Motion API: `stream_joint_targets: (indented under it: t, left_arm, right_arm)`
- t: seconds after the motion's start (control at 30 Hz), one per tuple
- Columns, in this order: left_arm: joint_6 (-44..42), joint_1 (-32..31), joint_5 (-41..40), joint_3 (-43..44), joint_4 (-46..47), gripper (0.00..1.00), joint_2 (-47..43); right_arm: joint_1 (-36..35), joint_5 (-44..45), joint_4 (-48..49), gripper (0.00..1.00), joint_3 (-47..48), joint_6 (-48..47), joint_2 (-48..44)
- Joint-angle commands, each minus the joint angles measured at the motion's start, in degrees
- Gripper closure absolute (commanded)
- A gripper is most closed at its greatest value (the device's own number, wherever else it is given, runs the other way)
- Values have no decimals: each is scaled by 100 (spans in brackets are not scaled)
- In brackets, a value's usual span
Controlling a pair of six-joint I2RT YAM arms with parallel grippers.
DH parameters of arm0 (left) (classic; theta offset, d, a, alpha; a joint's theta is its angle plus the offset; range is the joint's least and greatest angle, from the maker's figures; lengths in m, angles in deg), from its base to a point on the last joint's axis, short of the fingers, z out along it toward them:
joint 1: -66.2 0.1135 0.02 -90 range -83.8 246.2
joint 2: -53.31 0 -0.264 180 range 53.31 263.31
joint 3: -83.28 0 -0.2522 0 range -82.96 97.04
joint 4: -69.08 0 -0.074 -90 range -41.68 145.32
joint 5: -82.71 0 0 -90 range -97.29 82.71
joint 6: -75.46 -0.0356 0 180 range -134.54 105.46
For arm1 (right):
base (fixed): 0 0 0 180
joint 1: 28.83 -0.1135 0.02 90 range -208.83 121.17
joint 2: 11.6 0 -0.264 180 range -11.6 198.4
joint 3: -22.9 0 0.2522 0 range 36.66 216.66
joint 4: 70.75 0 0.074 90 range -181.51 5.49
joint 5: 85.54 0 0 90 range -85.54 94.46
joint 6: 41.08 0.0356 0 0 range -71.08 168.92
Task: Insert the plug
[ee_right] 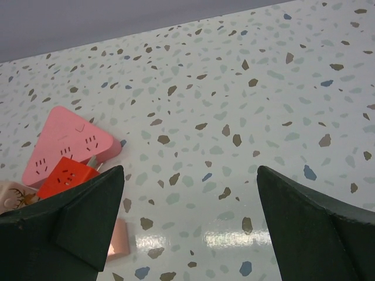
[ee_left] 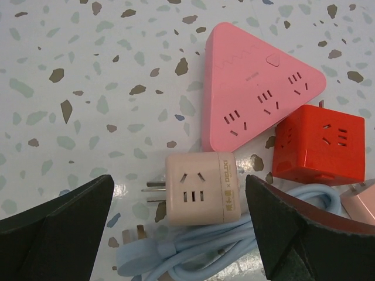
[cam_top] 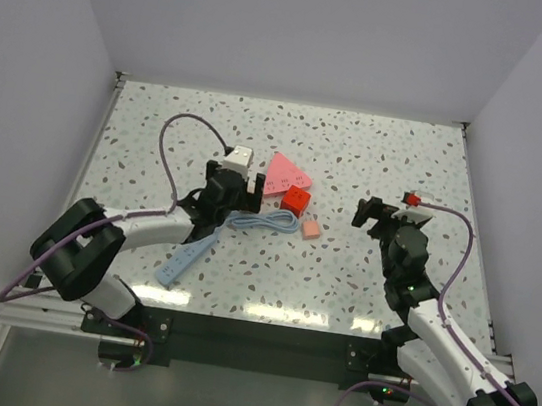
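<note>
Left gripper (cam_top: 233, 198) hangs wide open and empty, its fingers (ee_left: 58, 228) flanking a beige cube adapter (ee_left: 199, 187). Right gripper (cam_top: 378, 216), off to the right, is also spread wide, holding nothing. The plug (cam_top: 311, 228) is that adapter, lying on the table (cam_top: 358, 155) just left of the red cube (cam_top: 296, 200), touching neither gripper.

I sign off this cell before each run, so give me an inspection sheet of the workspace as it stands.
Surface: speckled table, no spills seen.
Job's things: beige plug adapter lies loose near red cube.
Clutter: pink triangle socket, blue strip.
Grippers: left gripper open over the beige adapter; right gripper open, empty.
Cables: light blue cable bundled on table; purple arm cables.
Surroundings: white walls.
</note>
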Motion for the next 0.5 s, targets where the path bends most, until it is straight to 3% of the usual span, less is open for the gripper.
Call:
stream_joint_targets:
  t: [0.0,0.47]
  left_arm:
    - [95,-48,15,375,16,0,250]
    - [121,-48,322,850,-379,0,1085]
  right_arm:
    - [1,-63,153,1,244,108,41]
    - [1,-19,135,1,261,135,85]
